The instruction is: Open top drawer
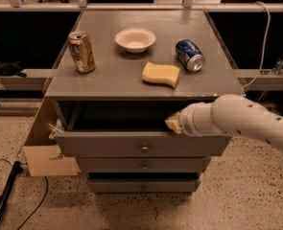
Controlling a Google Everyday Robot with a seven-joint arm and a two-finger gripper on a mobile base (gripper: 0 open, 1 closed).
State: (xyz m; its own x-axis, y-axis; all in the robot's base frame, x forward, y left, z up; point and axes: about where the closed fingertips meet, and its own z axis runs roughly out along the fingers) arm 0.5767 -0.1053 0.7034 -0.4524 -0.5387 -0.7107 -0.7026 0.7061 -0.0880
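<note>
Gripper (173,123), its grip state impossible to tell, sits at the upper lip of the part-open top drawer (102,144), 2 o'clock from the knob (144,148); next, probably pull straight toward 6 o'clock.

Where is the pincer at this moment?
In the camera view, the pincer sits right of centre at the upper edge of the pulled-out top drawer, below the yellow sponge.
</note>
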